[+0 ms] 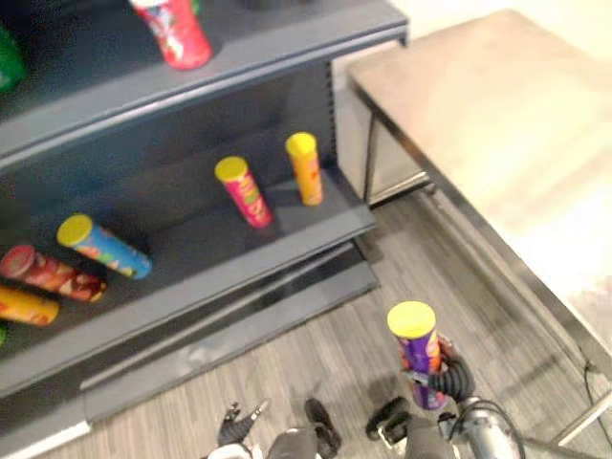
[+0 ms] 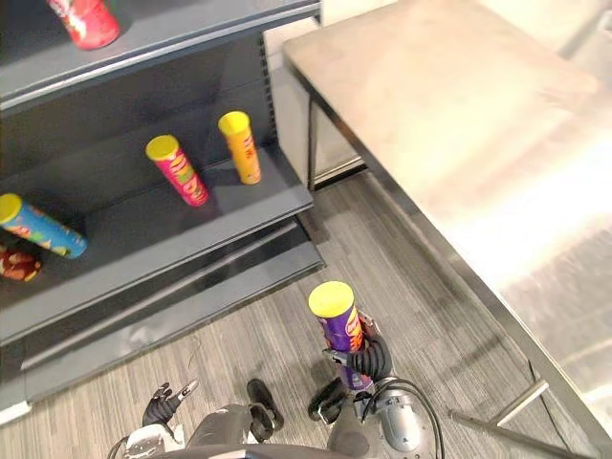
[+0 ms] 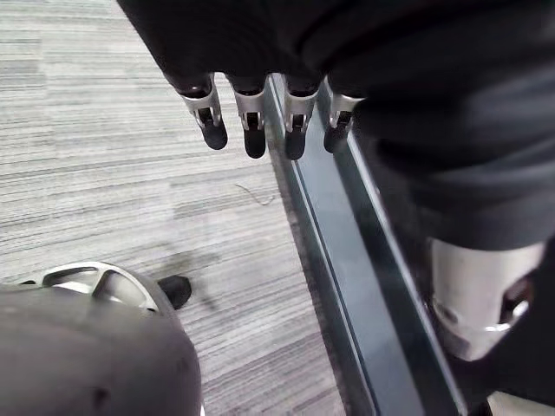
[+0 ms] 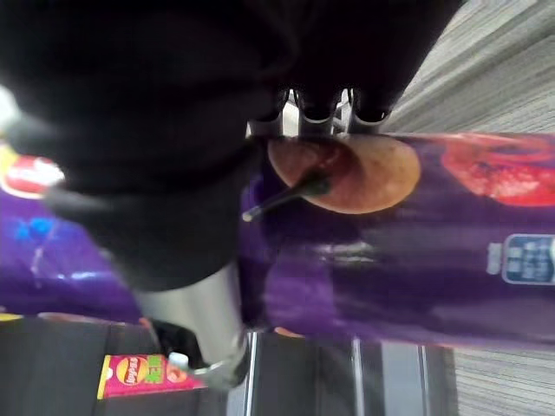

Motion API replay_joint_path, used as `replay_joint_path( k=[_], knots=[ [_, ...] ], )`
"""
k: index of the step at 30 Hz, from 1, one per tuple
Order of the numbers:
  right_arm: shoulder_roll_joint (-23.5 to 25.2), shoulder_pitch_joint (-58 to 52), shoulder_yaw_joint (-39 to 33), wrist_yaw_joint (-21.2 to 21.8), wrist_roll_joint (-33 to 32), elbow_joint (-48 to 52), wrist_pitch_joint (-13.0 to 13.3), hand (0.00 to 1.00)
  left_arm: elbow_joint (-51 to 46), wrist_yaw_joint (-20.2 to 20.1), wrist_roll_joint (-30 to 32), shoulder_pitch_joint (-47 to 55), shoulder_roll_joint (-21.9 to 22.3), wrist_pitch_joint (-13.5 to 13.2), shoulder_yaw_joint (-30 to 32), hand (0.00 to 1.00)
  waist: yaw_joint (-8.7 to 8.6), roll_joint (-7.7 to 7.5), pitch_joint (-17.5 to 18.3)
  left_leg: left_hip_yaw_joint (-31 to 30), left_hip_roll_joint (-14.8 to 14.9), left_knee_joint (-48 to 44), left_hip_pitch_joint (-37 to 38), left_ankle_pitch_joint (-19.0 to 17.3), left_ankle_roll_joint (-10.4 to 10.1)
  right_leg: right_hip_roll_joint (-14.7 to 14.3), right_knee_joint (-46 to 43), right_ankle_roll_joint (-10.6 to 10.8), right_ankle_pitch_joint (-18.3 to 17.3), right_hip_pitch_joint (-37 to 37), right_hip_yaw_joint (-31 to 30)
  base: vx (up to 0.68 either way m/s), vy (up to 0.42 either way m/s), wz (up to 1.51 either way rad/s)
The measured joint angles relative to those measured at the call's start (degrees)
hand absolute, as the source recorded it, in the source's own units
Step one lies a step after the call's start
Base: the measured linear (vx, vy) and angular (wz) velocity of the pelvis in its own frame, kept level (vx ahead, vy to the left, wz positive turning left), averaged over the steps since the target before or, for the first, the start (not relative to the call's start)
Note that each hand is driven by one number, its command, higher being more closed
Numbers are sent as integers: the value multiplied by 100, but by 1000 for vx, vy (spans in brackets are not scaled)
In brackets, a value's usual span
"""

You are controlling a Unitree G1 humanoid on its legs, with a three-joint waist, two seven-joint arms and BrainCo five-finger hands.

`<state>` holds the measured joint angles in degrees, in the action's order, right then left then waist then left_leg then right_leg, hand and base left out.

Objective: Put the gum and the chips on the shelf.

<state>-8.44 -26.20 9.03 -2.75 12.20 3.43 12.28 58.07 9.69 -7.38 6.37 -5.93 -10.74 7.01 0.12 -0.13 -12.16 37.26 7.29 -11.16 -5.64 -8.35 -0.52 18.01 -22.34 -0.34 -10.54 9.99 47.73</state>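
My right hand (image 1: pixel 449 380) is curled round a purple chips can (image 1: pixel 417 350) with a yellow lid, held upright low over the floor, some way in front of the grey shelf (image 1: pixel 316 225). The right wrist view has the purple can (image 4: pixel 416 243) lying across the hand, fingers (image 4: pixel 318 106) wrapped over it. My left hand (image 1: pixel 235 423) hangs at the bottom edge, holding nothing; its fingers (image 3: pixel 253 121) point loosely down over the floor in the left wrist view.
On the lower shelf stand a pink can (image 1: pixel 243 191) and an orange can (image 1: pixel 305 168); a blue can (image 1: pixel 103 246), a red can and another orange can stand at its left. A red can (image 1: pixel 176 32) stands on the upper shelf. A steel table (image 1: pixel 497 134) runs along the right.
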Motion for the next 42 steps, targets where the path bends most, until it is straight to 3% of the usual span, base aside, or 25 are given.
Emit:
replay_joint_path(
  k=[4,7,8,9,10,11,13,15,16,17,18,19,20,23,29,36,40,42],
  knots=[
    [18,-101,57,86,-158,-6,-43,100,4,-16,-29,22,-18,17,20,0,-19,-39,-19,-30,-33,-265,107,-277,20,136,-161,45,-56,-89,-113,-46,101,-22],
    [135,-212,74,108,-294,-36,-112,100,-42,-78,-28,94,-81,20,8,0,-150,-124,-57,-478,-364,-11,185,-289,40,473,-526,124,-7,-254,26,-36,118,57],
    [176,-249,58,141,-372,-81,-140,100,-24,-102,-28,150,-91,42,-31,0,-162,-139,-68,-599,-406,2,230,-283,50,637,-1085,-58,140,-39,-580,-21,97,49],
    [220,-257,55,160,-386,-119,-168,100,-20,-105,-27,213,-115,64,-76,0,-167,-146,-74,-671,-409,-4,254,-283,51,608,-1348,-240,272,150,-1115,-13,105,64],
    [318,-338,77,210,-499,-164,-196,100,57,-106,-27,313,-166,125,-179,0,-199,-150,-85,-898,-398,-5,347,-283,53,395,-1708,-283,478,427,-2222,51,58,76],
    [402,-432,154,233,-608,-169,-197,100,124,-105,-24,406,-202,155,-250,0,-258,-146,-93,-1165,-376,-5,394,-283,57,67,-1739,-113,359,487,-3162,70,22,88],
    [486,-488,271,278,-622,-147,-196,100,146,-104,-21,520,-306,146,-372,0,-310,-222,-77,-1515,-353,-4,361,-274,68,-399,-1224,136,149,495,-4230,125,-76,92],
    [547,-484,273,323,-686,-123,-196,100,274,-105,-14,558,-333,142,-461,0,-321,-249,-69,-1830,-369,-47,221,-233,29,-763,-363,319,243,542,-5216,117,-102,90],
    [580,-551,265,333,-811,14,-198,100,321,-110,53,533,-349,138,-476,0,-369,-293,-54,-2047,-424,-150,86,-226,8,-819,129,567,395,484,-5639,118,-137,134],
    [633,-683,271,349,-860,203,-198,100,354,-118,154,521,-425,138,-500,0,-461,-411,-33,-2341,-559,-318,0,-244,-55,-692,389,972,640,363,-5691,131,-176,141],
    [648,-757,279,361,-871,279,-197,100,352,-118,157,528,-464,136,-501,0,-458,-487,-19,-2435,-617,-403,-24,-286,-101,-647,437,1084,687,338,-5686,241,-330,113],
    [545,-693,268,438,-876,313,-196,100,353,-109,163,522,-441,140,-471,0,-380,-487,-2,-2599,-544,-580,-76,-350,-156,-647,383,1110,372,211,-5585,244,-325,64],
    [410,-591,260,470,-876,336,-193,100,346,-110,190,512,-359,138,-452,0,-328,-335,18,-2741,-393,-620,-145,-342,-201,-791,420,1038,338,177,-5421,236,-312,46],
    [256,-478,85,498,-881,423,-194,100,342,-117,226,504,-301,133,-429,0,-317,-220,61,-3072,-229,-326,-231,-155,-366,-945,499,909,278,163,-5048,119,-198,48],
    [-315,271,-201,578,-1295,965,-181,100,337,-258,382,493,-328,134,-385,0,-310,-253,68,-3429,-150,472,-212,313,-516,-1071,755,785,326,146,-4729,45,-108,30],
    [-785,2122,442,591,-2195,887,-145,100,344,-386,384,389,-376,139,-427,0,-139,-256,68,-3675,-250,978,-244,658,-501,-1011,858,764,339,200,-4532,-9,-14,22],
    [-717,3474,974,690,-3073,-7,-166,100,347,-391,380,271,-379,159,-442,0,16,-232,27,-3854,-321,1187,-426,938,-487,-984,855,713,374,419,-4479,6,-3,29],
    [-662,4032,1060,648,-3103,-605,-218,100,339,-390,374,227,-360,155,-444,0,94,-199,-36,-3973,-371,1188,-480,983,-483,-965,852,712,375,419,-4478,-18,19,25]
  ],
)
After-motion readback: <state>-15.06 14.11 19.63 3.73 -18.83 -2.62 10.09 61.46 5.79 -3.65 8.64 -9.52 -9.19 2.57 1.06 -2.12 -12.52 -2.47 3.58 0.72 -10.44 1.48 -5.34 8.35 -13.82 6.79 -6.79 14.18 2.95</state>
